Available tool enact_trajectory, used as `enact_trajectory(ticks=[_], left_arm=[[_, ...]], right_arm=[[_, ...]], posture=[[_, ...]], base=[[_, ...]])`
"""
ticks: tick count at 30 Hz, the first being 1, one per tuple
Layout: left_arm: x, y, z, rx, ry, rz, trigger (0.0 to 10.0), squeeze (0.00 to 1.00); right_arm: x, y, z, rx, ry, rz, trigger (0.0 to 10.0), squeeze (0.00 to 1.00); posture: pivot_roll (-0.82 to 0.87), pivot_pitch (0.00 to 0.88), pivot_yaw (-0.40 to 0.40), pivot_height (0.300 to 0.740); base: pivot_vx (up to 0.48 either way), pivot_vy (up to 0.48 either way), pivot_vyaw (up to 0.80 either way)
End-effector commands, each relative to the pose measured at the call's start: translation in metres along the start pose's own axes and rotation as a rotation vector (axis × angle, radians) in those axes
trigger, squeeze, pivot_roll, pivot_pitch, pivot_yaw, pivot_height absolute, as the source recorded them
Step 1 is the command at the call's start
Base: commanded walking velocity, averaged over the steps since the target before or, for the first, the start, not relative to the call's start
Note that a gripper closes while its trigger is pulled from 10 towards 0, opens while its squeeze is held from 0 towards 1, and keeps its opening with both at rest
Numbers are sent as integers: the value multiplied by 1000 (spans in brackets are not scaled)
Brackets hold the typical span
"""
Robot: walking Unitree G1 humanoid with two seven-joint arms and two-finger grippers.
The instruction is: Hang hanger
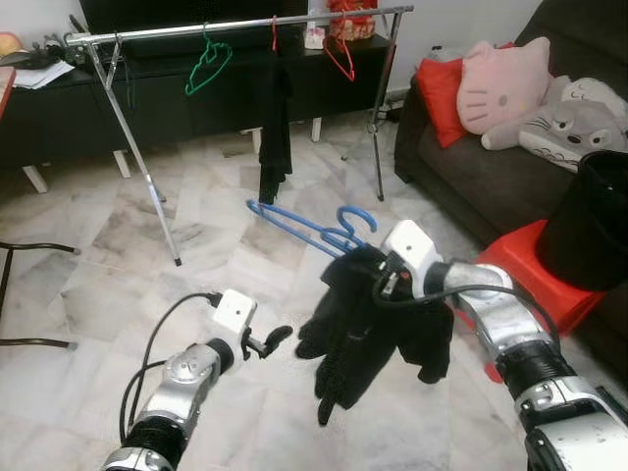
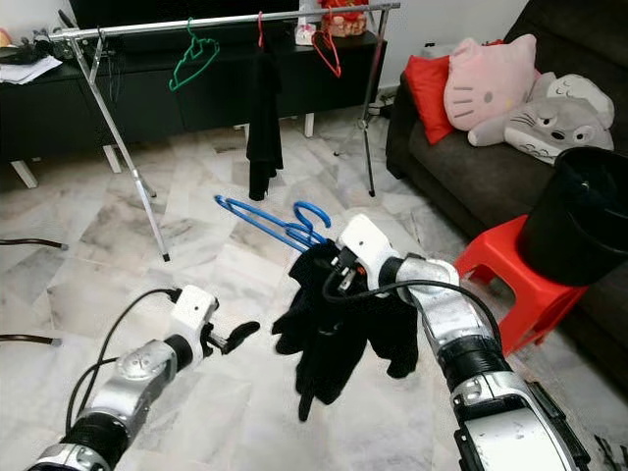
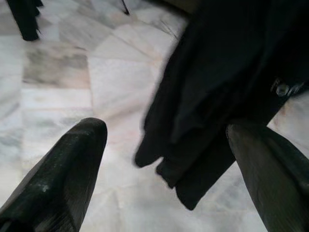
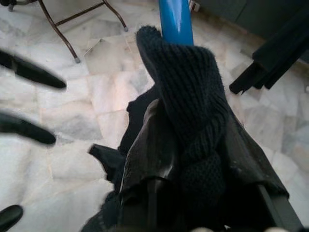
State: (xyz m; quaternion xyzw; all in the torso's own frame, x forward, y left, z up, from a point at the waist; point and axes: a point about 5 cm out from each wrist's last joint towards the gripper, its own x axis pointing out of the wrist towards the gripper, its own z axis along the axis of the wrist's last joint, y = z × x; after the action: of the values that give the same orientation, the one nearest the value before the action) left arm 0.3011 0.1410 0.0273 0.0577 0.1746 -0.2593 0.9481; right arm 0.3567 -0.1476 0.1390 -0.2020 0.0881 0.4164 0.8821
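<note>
A humanoid robot stands on a marble floor (image 1: pixel 88 294) in a living room, its right gripper (image 1: pixel 378 273) raised in front of it with jaws clenched on a blue hanger (image 1: pixel 312 228) draped with a bunched black knit garment (image 1: pixel 368 329); the garment hangs down in folds below the gripper, and the hanger's hook and long bar stick out beyond it toward the far side of the room. The left gripper (image 1: pixel 270 340) is held low and just beside the dangling cloth, jaws released and holding nothing, its two black fingers (image 3: pixel 58 179) spread on either side of the fabric's lower edge in the left wrist view. Well beyond both arms, a metal clothes rail (image 1: pixel 235 25) on splayed legs stands before a dark low cabinet (image 1: pixel 59 113); on it hang a green hanger (image 1: pixel 208 67), a red hanger (image 1: pixel 340 57) and a dark garment (image 1: pixel 275 128). At the robot's right, a dark sofa (image 1: pixel 471 172) carries a red cushion (image 1: pixel 444 83) and pink and grey plush toys, with a black bin (image 1: pixel 589 221) on a red stool (image 1: pixel 525 265) in front of it.
</note>
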Motion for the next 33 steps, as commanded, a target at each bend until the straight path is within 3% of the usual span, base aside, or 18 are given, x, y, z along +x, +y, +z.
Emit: enact_trajectory(ticks=[1,6,11,24,33], left_arm=[[1,-4,-6,17,28,-6,10000,0],[1,-5,-12,6,43,-1,10000,0],[6,-3,-7,5,37,38,10000,0],[14,-1,5,8,-8,102,10000,0],[18,-4,8,77,-3,100,10000,0]], right_arm=[[2,-5,20,-39,-48,-9,0,0],[6,1,36,-60,-92,10,0,0],[12,18,52,-70,-147,73,0,0],[5,32,54,-100,-135,142,0,0],[4,39,62,-114,-153,180,0,0]], posture=[[-76,0,-68,740],[-84,0,-67,740],[-82,0,-68,740],[-100,0,-66,740],[-103,0,-70,740]], base=[[0,0,0],[0,0,0],[0,0,0],[0,0,0],[0,0,0]])
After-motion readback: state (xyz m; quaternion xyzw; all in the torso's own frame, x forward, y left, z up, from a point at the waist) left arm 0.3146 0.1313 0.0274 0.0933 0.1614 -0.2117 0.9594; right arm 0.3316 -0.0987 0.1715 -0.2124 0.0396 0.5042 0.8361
